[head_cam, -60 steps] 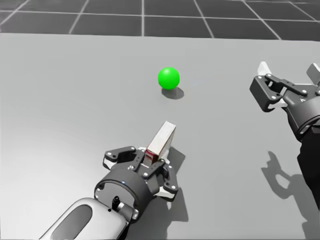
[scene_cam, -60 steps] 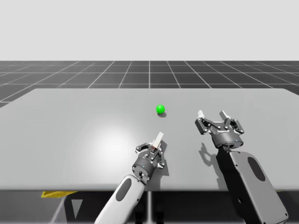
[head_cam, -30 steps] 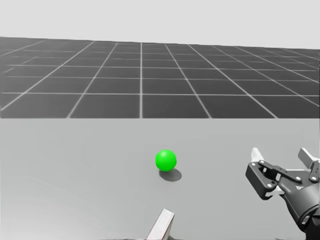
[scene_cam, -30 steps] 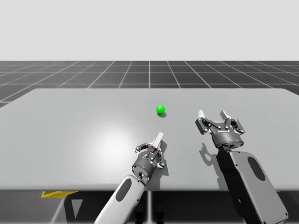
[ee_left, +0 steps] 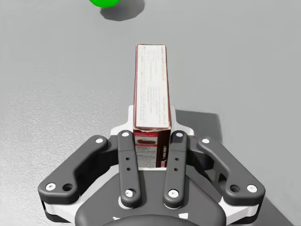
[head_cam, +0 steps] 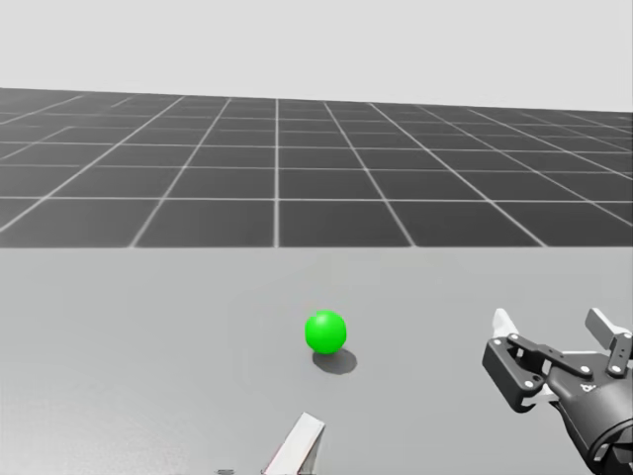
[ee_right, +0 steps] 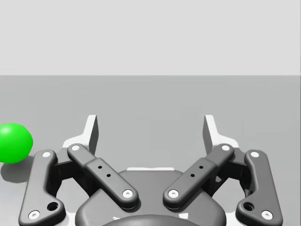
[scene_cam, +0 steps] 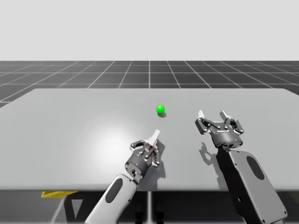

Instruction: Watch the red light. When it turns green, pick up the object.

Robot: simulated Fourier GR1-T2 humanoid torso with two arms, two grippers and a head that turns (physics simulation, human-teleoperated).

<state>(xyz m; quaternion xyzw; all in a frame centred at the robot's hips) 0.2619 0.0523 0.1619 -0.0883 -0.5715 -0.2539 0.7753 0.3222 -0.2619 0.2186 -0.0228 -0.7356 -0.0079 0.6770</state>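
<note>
The light is a green ball (scene_cam: 160, 109) (head_cam: 325, 332) resting on the grey table (scene_cam: 70, 121), ahead of both arms. A narrow white and dark red box (scene_cam: 153, 138) (head_cam: 297, 447) (ee_left: 151, 89) sticks out forward and upward from my left gripper (scene_cam: 148, 145) (ee_left: 151, 141), which is shut on its near end. In the left wrist view the green ball (ee_left: 104, 2) lies beyond the box's far end. My right gripper (scene_cam: 212, 115) (head_cam: 554, 332) (ee_right: 150, 129) hovers open to the right with nothing between its fingers. The green ball (ee_right: 14, 142) sits off to its side.
Beyond the table's far edge (scene_cam: 149, 89) lies a dark grid floor (scene_cam: 149, 74). A yellow object (scene_cam: 56, 193) pokes out under the table's front edge at the left.
My head has turned upward, so the head view now takes in the far floor. My left gripper has shifted slightly left with the box held in it. The right arm has stayed put.
</note>
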